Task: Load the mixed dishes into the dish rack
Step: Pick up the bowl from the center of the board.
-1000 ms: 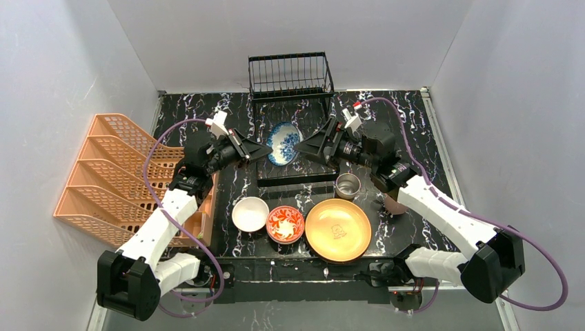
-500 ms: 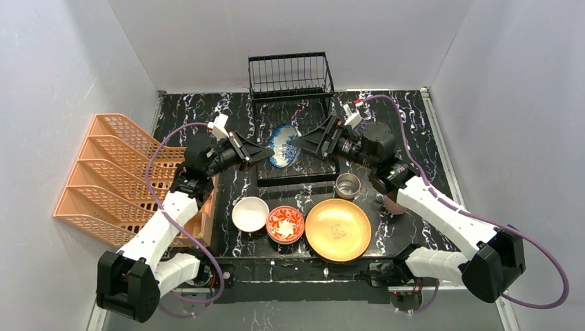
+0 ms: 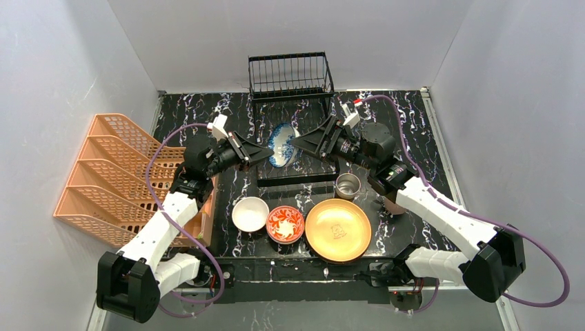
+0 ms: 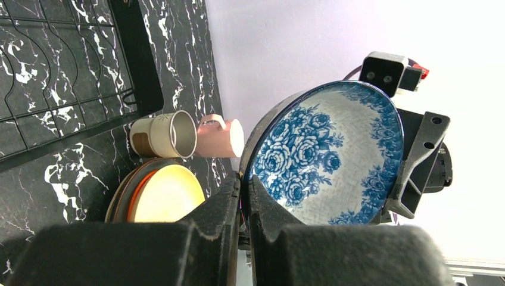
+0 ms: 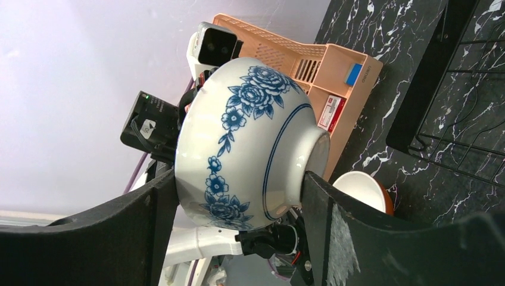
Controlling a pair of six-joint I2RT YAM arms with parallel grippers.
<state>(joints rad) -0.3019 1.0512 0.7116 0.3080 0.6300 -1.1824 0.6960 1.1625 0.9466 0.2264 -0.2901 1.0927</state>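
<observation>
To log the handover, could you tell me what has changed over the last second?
The right gripper barely moved, but its jaws closed in around the blue bowl; whether they grip it yet is unclear. The left gripper stayed shut on the bowl's rim. Nothing else moved.

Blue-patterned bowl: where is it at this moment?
Top view, centre: the bowl is held up just before the dish rack. The left fingers pinch its rim; the right fingers flank it.
</observation>
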